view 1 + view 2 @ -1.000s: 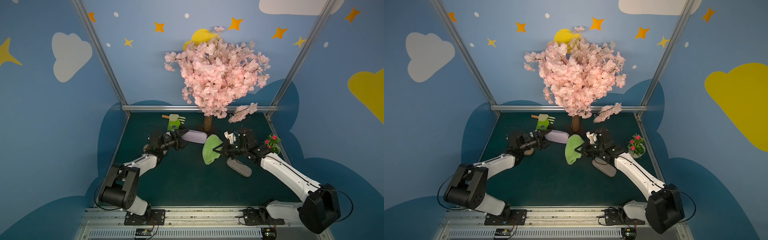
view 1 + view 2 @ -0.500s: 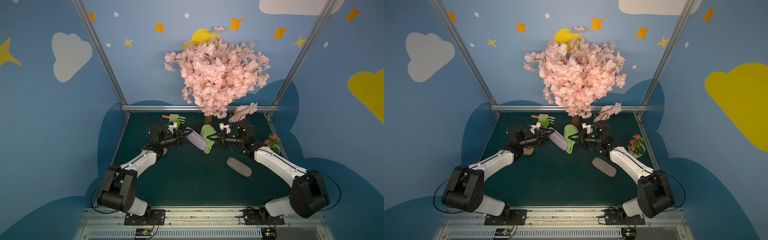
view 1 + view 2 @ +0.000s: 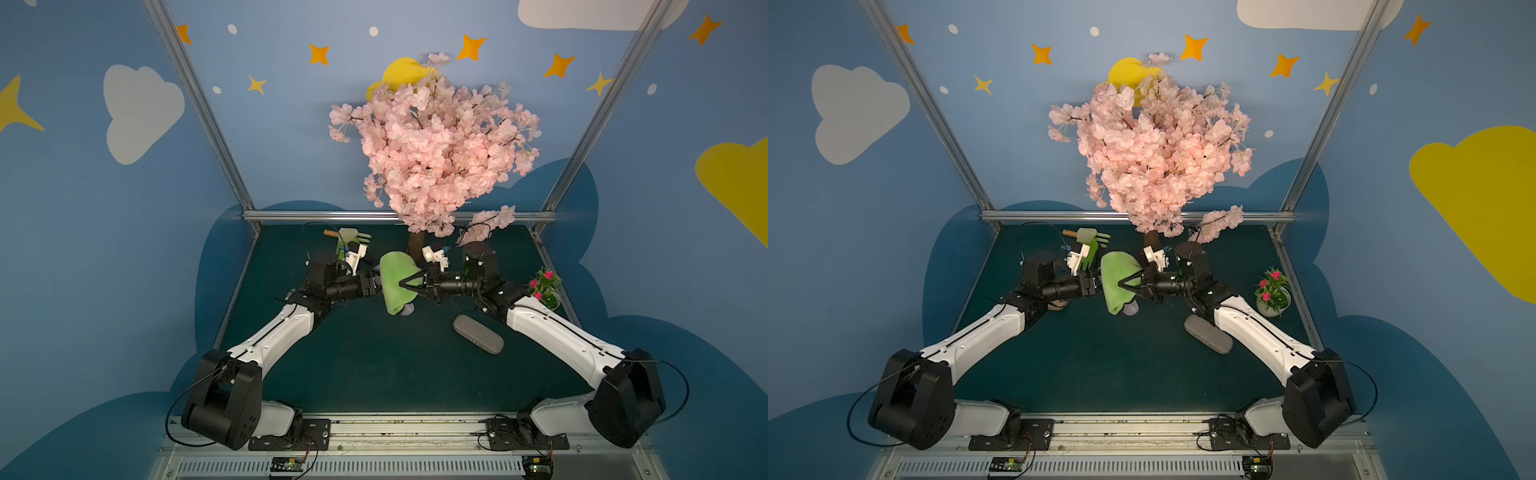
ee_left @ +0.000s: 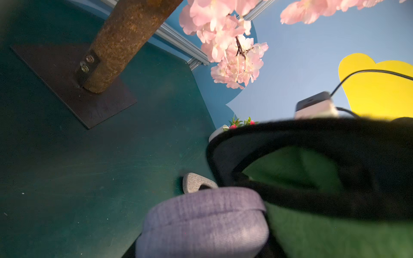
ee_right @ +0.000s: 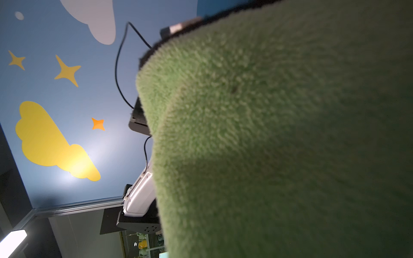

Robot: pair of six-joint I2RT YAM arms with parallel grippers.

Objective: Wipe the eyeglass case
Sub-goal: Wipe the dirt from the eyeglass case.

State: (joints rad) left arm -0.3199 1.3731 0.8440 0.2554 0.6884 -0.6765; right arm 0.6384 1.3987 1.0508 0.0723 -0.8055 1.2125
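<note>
My left gripper [image 3: 376,286] is shut on a lilac fabric eyeglass case [image 4: 205,223] and holds it above the table. In both top views a green cloth [image 3: 397,286] [image 3: 1117,286] covers most of the case; only its lower end [image 3: 408,309] shows. My right gripper [image 3: 402,284] is shut on that cloth and presses it against the case from the right. The cloth [image 5: 279,134] fills the right wrist view and hides those jaws. Beside the case in the left wrist view are the cloth [image 4: 335,234] and its dark edge.
A grey eyeglass case [image 3: 478,340] lies on the green table under the right forearm. A pink blossom tree stands at the back, its trunk [image 3: 415,249] just behind the grippers. A small potted plant [image 3: 544,286] stands at the right edge, a green glove-shaped item [image 3: 351,237] at the back left.
The left gripper lifted the lilac case off the table. The right gripper raised the green cloth and brought it leftward onto the case, which it now covers.
</note>
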